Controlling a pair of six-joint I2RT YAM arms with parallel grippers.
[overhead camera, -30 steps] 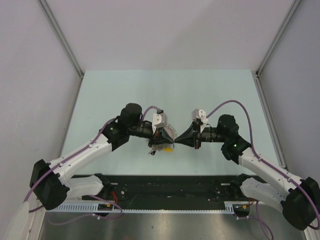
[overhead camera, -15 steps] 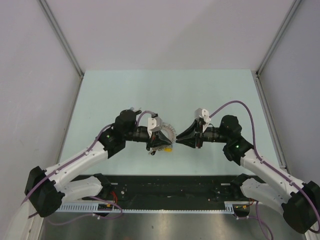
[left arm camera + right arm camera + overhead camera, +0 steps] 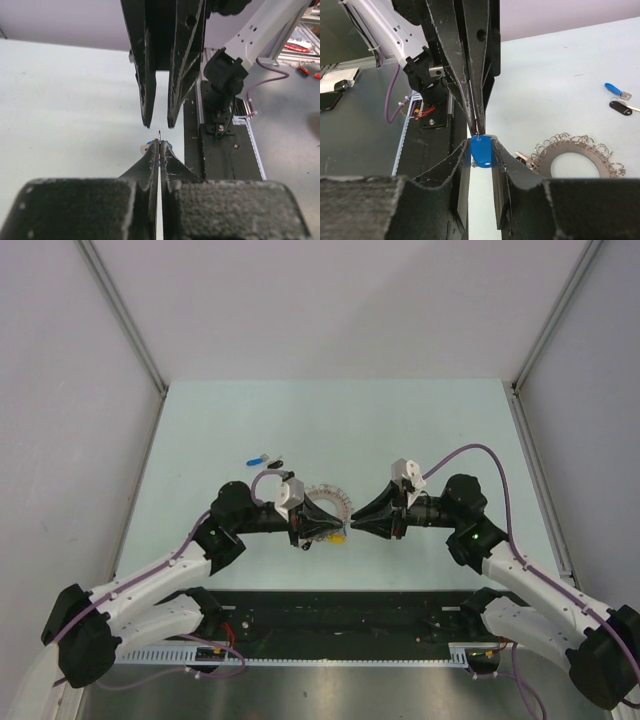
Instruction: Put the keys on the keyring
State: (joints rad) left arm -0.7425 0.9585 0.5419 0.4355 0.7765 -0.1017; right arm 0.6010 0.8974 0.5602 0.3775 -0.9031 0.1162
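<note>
Both arms meet tip to tip over the middle of the tabletop (image 3: 420, 430), toward its near edge. The left gripper (image 3: 159, 145) is fully closed, its fingers pressed flat together, and it pinches a thin metal bit at the top of a blue-headed key (image 3: 481, 152), which hangs clear of the surface. The right gripper (image 3: 158, 123) faces it with its fingers parted by a narrow gap. The blue head sits just beyond the tips of those fingers. The keyring (image 3: 552, 152) lies flat on the tabletop just beside and below the two tips, with its fringe of small wire loops all round and its hole showing bare table. A yellow key (image 3: 338, 536) lies at the ring's near rim. A second blue key (image 3: 614, 90) and a black key (image 3: 620, 108) lie close together, apart from the ring, farther from the near edge and toward the left side.
</note>
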